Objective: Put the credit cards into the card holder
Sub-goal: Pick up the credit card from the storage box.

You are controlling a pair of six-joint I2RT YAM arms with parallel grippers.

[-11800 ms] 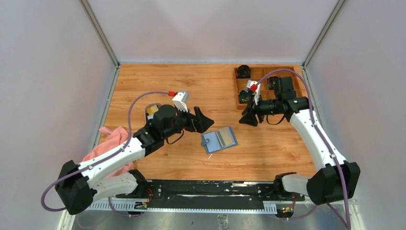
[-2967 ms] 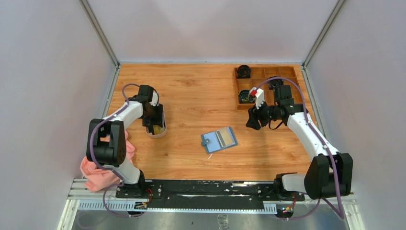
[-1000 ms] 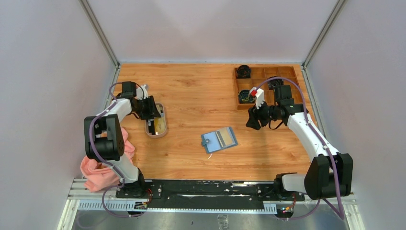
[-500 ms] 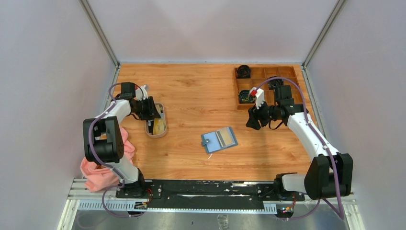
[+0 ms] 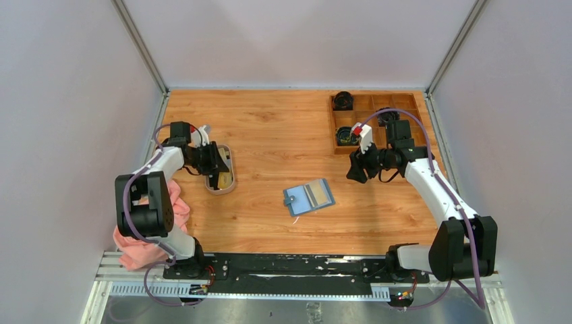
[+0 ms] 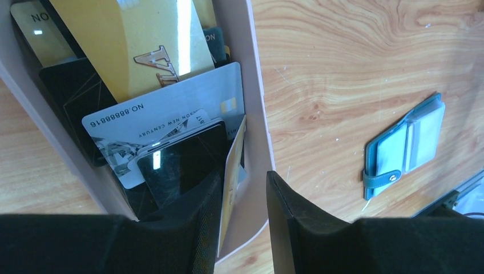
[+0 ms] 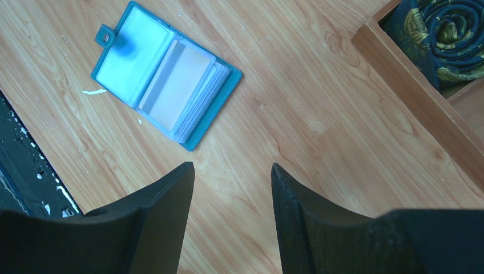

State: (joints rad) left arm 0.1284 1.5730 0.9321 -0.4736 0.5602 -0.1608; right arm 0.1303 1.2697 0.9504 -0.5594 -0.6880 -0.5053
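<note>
Several credit cards lie heaped in a small oval white dish (image 5: 231, 181) at the left: a gold one (image 6: 154, 40), a silver one (image 6: 171, 108) and a black one (image 6: 182, 165). A beige card (image 6: 233, 171) stands on edge against the dish's wall (image 6: 254, 103). My left gripper (image 6: 244, 177) (image 5: 219, 164) straddles that card and the wall, with its jaws narrowly apart. The card rests on one finger and a gap shows to the other. The teal card holder (image 5: 309, 196) (image 7: 165, 80) lies open mid-table. My right gripper (image 7: 231, 166) (image 5: 352, 172) hovers open to its right, holding nothing.
A brown wooden compartment tray (image 5: 332, 128) (image 7: 411, 74) with dark rolled items (image 5: 342, 100) stands at the back right, close behind my right arm. A pink cloth (image 5: 145, 233) lies at the near left by the left arm's base. Grey walls close in three sides.
My left gripper has moved down and across to the dish and its jaws have narrowed around the upright card. The right arm has moved a little lower, and the card holder has not moved.
</note>
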